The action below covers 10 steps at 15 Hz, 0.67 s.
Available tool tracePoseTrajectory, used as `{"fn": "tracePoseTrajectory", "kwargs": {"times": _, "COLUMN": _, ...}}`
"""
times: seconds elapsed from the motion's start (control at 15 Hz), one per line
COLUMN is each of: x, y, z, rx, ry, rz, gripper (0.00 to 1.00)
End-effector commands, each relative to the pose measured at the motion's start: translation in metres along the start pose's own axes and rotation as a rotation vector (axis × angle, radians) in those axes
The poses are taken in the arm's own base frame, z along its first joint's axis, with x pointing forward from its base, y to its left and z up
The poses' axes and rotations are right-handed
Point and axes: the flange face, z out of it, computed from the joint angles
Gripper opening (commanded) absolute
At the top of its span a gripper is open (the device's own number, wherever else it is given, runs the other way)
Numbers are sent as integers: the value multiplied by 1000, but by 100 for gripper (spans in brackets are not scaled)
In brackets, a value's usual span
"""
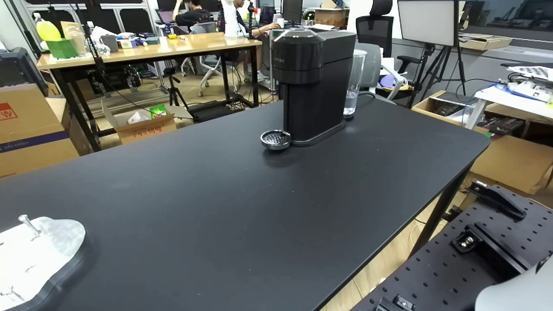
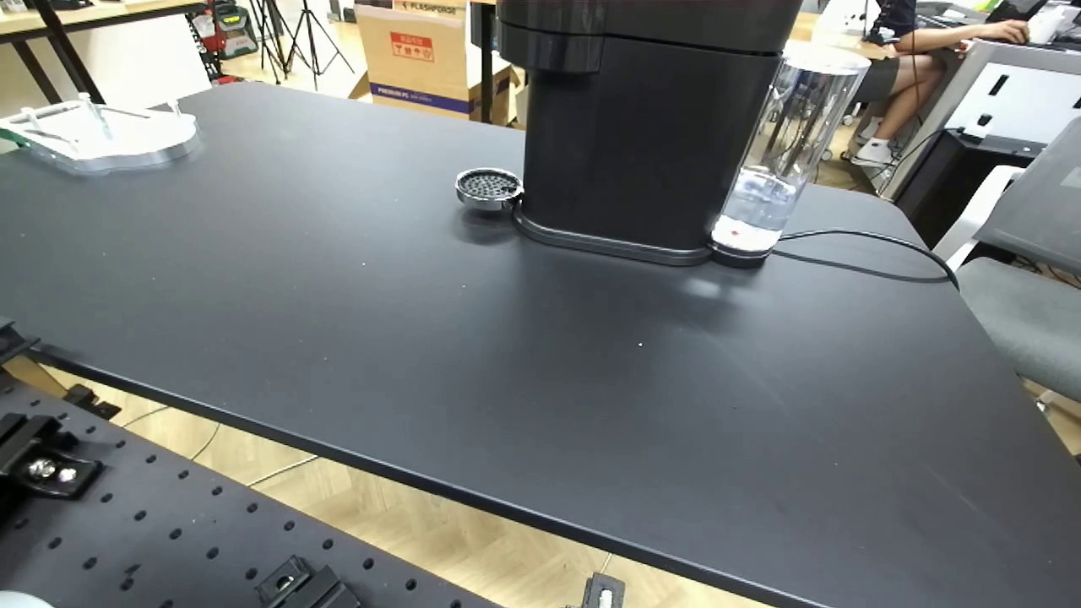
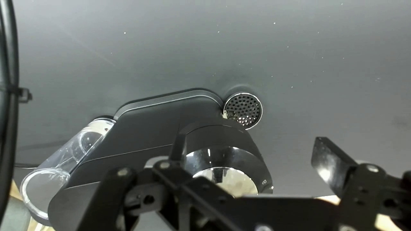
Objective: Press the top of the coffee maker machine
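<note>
A claw [image 3: 252, 154], spread wide and empty, is hanging above a coffee maker [image 1: 313, 86] standing on the far side of a black table [image 1: 194, 207], clear tank [image 2: 781, 160] at right in both exterior views.

Black on the machine [image 1: 317, 99], bench [image 1: 207, 203] and tool [image 3: 249, 149], with mirror silver atop the machine. Silver on the tray [image 2: 487, 183], patterned with dark round dots. Clear on the tank [image 2: 779, 160]. Tan on the carton [image 2: 420, 72], banded violet-blue and printed red.
</note>
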Motion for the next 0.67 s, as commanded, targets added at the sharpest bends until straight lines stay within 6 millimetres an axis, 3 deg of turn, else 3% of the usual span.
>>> {"fn": "tracePoseTrajectory", "kwargs": {"times": 0.0, "x": -1, "y": -1, "z": -2, "rx": 0, "ry": 2, "rz": -2, "gripper": 100}}
{"fn": "tracePoseTrajectory", "kwargs": {"times": 0.13, "x": 3, "y": 4, "z": -5, "rx": -22, "ry": 31, "rz": 46, "gripper": 100}}
{"fn": "tracePoseTrajectory", "kwargs": {"times": 0.4, "x": 29, "y": 25, "z": 4, "rx": -33, "ry": 38, "rz": 118, "gripper": 100}}
{"fn": "tracePoseTrajectory", "kwargs": {"times": 0.47, "x": 37, "y": 31, "z": 8, "rx": -27, "ry": 35, "rz": 131, "gripper": 75}}
{"fn": "tracePoseTrajectory", "kwargs": {"times": 0.53, "x": 43, "y": 35, "z": 12, "rx": -24, "ry": 26, "rz": 133, "gripper": 75}}
{"fn": "tracePoseTrajectory", "kwargs": {"times": 0.6, "x": 49, "y": 39, "z": 15, "rx": -21, "ry": 23, "rz": 140, "gripper": 67}}
